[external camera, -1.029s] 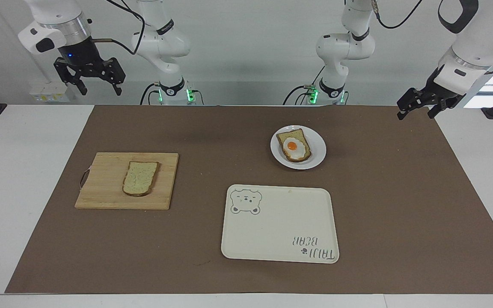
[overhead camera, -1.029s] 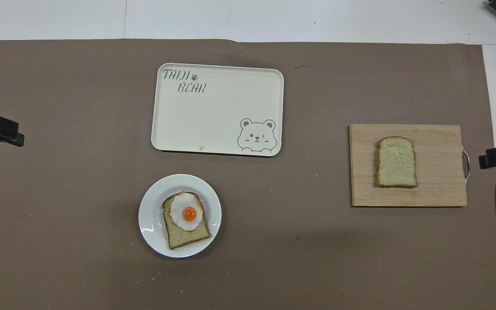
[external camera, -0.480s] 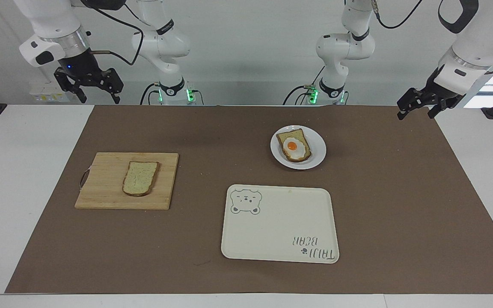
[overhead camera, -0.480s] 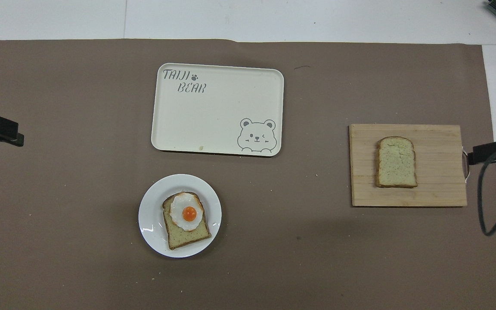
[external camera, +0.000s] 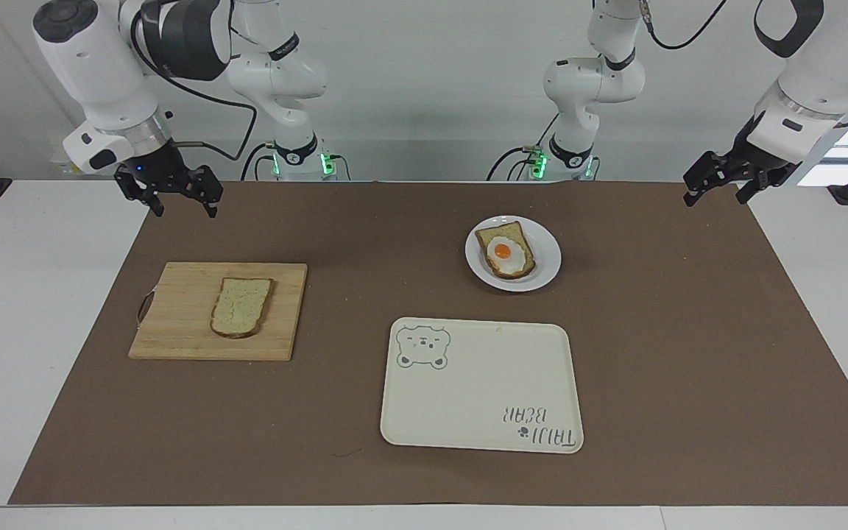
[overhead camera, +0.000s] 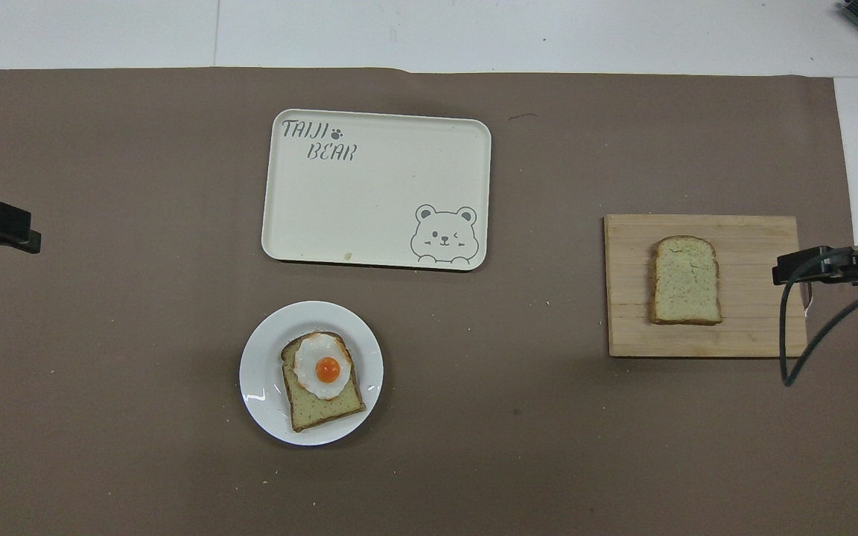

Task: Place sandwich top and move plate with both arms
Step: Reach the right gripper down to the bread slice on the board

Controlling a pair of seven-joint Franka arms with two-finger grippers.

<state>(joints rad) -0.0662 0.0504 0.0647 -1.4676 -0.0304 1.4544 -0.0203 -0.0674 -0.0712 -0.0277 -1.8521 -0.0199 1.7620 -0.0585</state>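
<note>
Right hand [external camera: 181, 200] released, in the air above the brown mat's edge. Left hand [external camera: 715, 188] released, waiting. Sandwich top [external camera: 241, 306] on cutting board [external camera: 174, 324]; plate [external camera: 548, 258] beside tray [external camera: 483, 390].

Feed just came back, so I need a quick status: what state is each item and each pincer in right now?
sandwich top: flat on the cutting board, not gripped.
plate: on the brown mat, nearer the robots than the tray, carrying the egg slice.
tray: empty.
right pincer: open, raised over the mat's edge, holding nothing.
left pincer: open, waiting over the mat's edge.
</note>
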